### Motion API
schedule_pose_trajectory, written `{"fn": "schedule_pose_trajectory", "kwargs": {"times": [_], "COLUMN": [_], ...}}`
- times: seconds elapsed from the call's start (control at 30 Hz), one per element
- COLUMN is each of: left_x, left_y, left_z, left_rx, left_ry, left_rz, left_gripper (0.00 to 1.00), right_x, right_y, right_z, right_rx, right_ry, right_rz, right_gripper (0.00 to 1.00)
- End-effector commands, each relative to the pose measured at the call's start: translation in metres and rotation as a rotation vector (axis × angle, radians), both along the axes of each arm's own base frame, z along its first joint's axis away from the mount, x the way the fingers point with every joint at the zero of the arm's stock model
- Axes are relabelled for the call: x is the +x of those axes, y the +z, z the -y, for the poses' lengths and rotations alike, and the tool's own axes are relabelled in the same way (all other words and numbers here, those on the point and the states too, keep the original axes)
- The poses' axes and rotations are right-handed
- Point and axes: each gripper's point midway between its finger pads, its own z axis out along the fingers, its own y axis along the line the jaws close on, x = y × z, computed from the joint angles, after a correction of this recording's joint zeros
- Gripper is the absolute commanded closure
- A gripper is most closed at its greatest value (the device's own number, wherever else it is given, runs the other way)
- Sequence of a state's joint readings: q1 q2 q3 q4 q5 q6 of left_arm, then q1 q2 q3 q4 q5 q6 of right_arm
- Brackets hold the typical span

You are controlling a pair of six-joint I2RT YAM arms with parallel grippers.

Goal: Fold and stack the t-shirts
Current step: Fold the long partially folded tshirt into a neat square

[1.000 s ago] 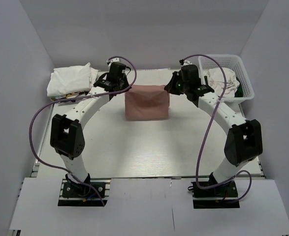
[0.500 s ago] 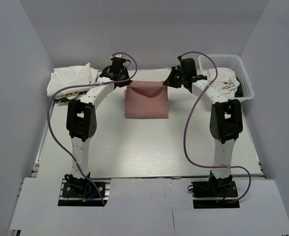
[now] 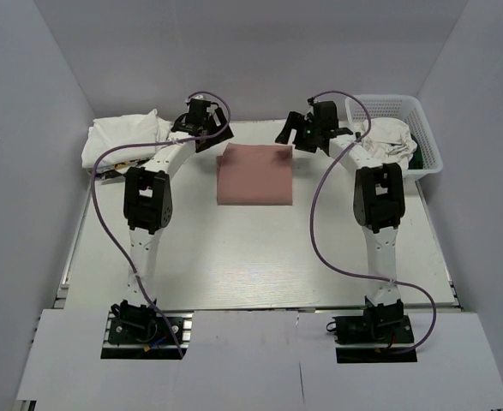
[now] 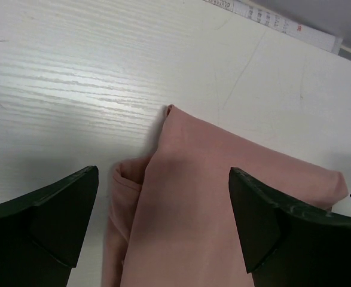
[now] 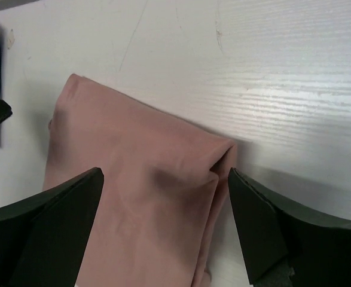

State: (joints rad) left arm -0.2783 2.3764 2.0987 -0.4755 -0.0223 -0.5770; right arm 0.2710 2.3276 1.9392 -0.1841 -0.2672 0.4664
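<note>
**While the pink t-shirt (image 3: 254,175) lies folded, the left gripper (image 4: 163,176) and right gripper (image 5: 165,173) hover spread**

The shirt forms a rectangle at the far middle of the table (image 3: 234,257). Each gripper hangs over one far corner, jaws wide, gripping nothing. White t-shirts (image 3: 122,137) sit far left; a mesh basket (image 3: 431,141) far right holds white cloth.

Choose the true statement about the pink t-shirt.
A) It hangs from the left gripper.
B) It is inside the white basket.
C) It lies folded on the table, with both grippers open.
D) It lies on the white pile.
C: the pink t-shirt lies folded on the table, and the left gripper and right gripper stand open above it, gripping nothing.
</note>
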Motion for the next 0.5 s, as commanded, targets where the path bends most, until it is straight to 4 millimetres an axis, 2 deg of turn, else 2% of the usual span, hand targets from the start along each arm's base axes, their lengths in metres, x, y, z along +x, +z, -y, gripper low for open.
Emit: {"fn": "schedule_pose_trajectory", "kwargs": {"times": [0.0, 0.03, 0.07, 0.1, 0.13, 0.17, 0.23, 0.33, 0.37, 0.4, 0.43, 0.47], "left_x": [-0.003, -0.015, -0.018, -0.027, -0.032, -0.035, -0.043, -0.042, -0.04, -0.041, -0.04, -0.039], "left_y": [0.067, 0.069, 0.074, 0.066, 0.07, 0.077, 0.075, 0.062, 0.058, 0.056, 0.038, 0.033], "left_z": [0.003, 0.007, 0.009, 0.016, 0.022, 0.035, 0.053, 0.068, 0.07, 0.074, 0.074, 0.075], "left_rx": [-0.05, -0.044, -0.05, -0.03, -0.047, -0.071, -0.13, -0.158, -0.164, -0.177, -0.174, -0.182], "left_ry": [-0.034, -0.061, -0.081, -0.121, -0.172, -0.228, -0.327, -0.378, -0.386, -0.405, -0.403, -0.394], "left_rz": [0.129, 0.126, 0.145, 0.136, 0.148, 0.18, 0.174, 0.145, 0.141, 0.135, 0.106, 0.085], "left_gripper": [0.0, 0.0, 0.0, 0.0, 0.0, 0.0, 0.0, 0.0, 0.0, 0.0, 0.0, 0.0], "right_x": [-0.007, -0.014, -0.023, -0.027, -0.033, -0.042, -0.047, -0.051, -0.046, -0.042, -0.039, -0.033], "right_y": [0.049, 0.063, 0.052, 0.053, 0.066, 0.06, 0.06, 0.047, 0.053, 0.045, 0.043, 0.02], "right_z": [0.0, 0.001, 0.004, 0.003, 0.005, -0.001, -0.007, -0.016, -0.023, -0.024, -0.028, -0.03], "right_rx": [-0.016, -0.008, -0.018, -0.015, 0.0, 0.0, 0.02, 0.099, 0.123, 0.129, 0.135, 0.138], "right_ry": [0.033, 0.031, 0.035, 0.041, 0.045, 0.073, 0.095, 0.141, 0.159, 0.157, 0.16, 0.16], "right_rz": [0.113, 0.144, 0.121, 0.125, 0.155, 0.145, 0.148, 0.094, 0.13, 0.127, 0.132, 0.113], "right_gripper": [0.1, 0.1, 0.1, 0.1, 0.1, 0.1, 0.1, 0.1, 0.1, 0.1, 0.1, 0.1]}}
